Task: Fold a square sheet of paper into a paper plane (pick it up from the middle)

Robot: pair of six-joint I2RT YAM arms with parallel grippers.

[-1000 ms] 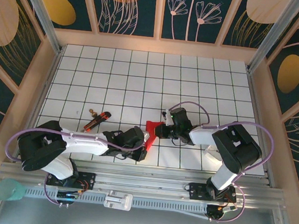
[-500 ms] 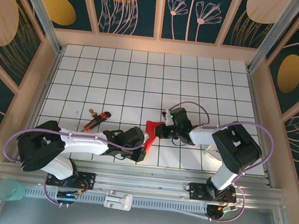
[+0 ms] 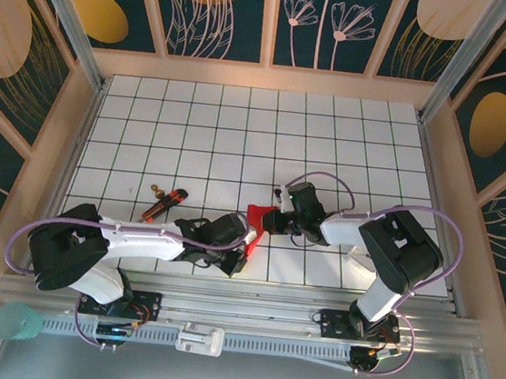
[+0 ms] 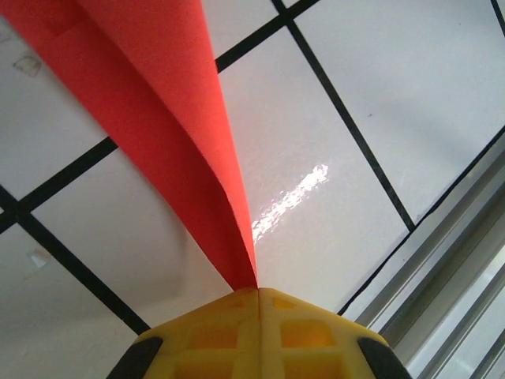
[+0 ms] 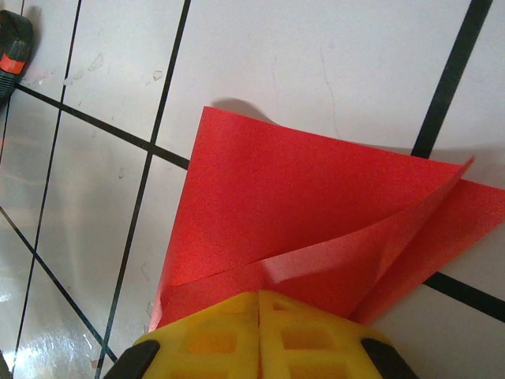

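The square sheet of paper point(image 3: 255, 215) is bright red and folded into a creased, roughly triangular shape with loose layers, not a paper plane's dart. It hangs between my two grippers near the table's front middle. My left gripper point(image 3: 244, 243) holds its near end. In the left wrist view the yellow fingers point(image 4: 258, 290) are shut on a narrow fold of the paper point(image 4: 158, 95), which runs up and left. My right gripper point(image 3: 273, 219) holds the far right side. In the right wrist view its jaws point(image 5: 259, 294) are shut on the folded paper point(image 5: 316, 197).
A red-and-black screwdriver-like tool point(image 3: 164, 202) lies on the white grid table point(image 3: 241, 133) left of the left gripper, with a small brown piece point(image 3: 154, 187) beside it. Its tip shows in the right wrist view point(image 5: 12, 43). The metal front rail point(image 4: 458, 268) runs close to the left gripper.
The left jaws have closed the last bit onto the paper. Both arms and the paper have hardly moved.
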